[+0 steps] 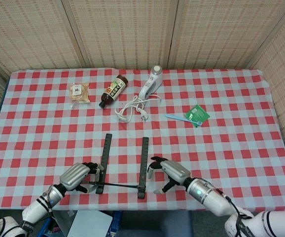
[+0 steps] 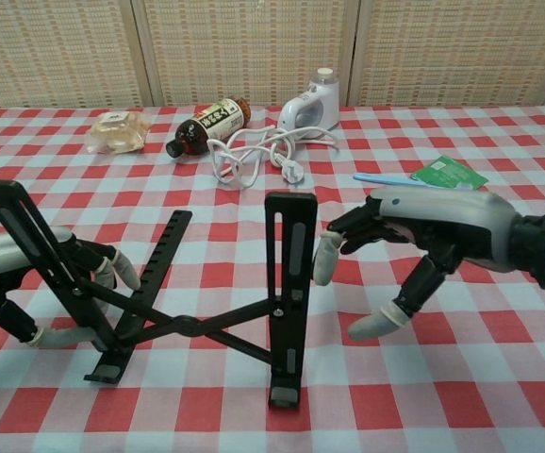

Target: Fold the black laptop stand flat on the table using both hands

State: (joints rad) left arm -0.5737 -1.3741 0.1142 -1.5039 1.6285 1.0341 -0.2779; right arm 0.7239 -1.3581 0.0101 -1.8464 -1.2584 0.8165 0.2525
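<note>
The black laptop stand (image 2: 287,274) stands propped up near the table's front edge, its two rails joined by crossed struts. From above it shows as two parallel rails (image 1: 142,165). My left hand (image 2: 13,269) grips the stand's left rail, with fingers (image 2: 103,269) curled round it from behind; the head view shows this hand (image 1: 76,177) at the left rail's near end. My right hand (image 2: 423,236) hangs just right of the right rail with fingers spread and nothing in it. One fingertip (image 2: 325,264) is very close to the rail; I cannot tell if it touches. The right hand (image 1: 169,172) also shows from above.
At the back lie a brown bottle (image 1: 113,90), a snack packet (image 1: 79,92) and a white appliance (image 1: 151,83) with its coiled cord (image 1: 132,107). A green packet (image 1: 197,113) and a blue toothbrush (image 1: 178,118) lie to the right. The table's front edge is close in front of the stand.
</note>
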